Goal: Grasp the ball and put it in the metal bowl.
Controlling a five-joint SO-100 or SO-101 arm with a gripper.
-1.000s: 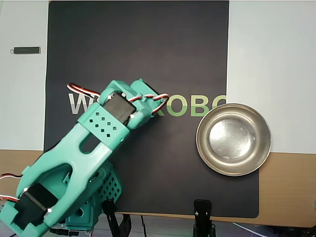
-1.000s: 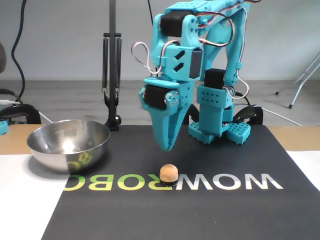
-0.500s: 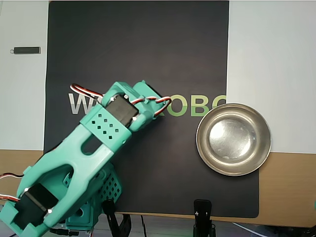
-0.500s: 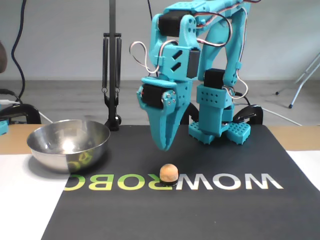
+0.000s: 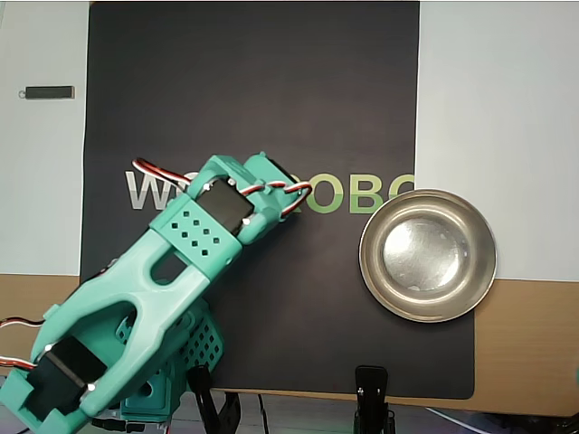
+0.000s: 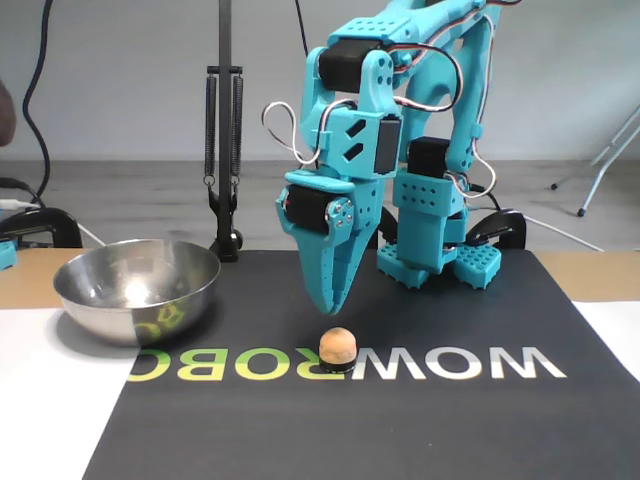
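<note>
The ball (image 6: 337, 346) is a small peach-orange sphere resting on the black mat, on its printed lettering. My teal gripper (image 6: 325, 305) points straight down just above and slightly behind the ball, not touching it. Its fingers meet at a point and hold nothing. The metal bowl (image 6: 100, 308) stands empty at the left in the fixed view, and its rim (image 5: 371, 271) shows at the right in the overhead view. In the overhead view my arm (image 5: 194, 237) hides the ball.
The black mat (image 5: 253, 81) with its lettering covers most of the table. A small dark bar (image 5: 47, 91) lies on the white sheet at the overhead view's upper left. A black stand (image 6: 222, 130) rises behind the bowl. The arm's base (image 6: 435, 250) stands behind the ball.
The gripper has come slightly down toward the ball, and its tip now hangs closer above it. Ball and bowl have not moved.
</note>
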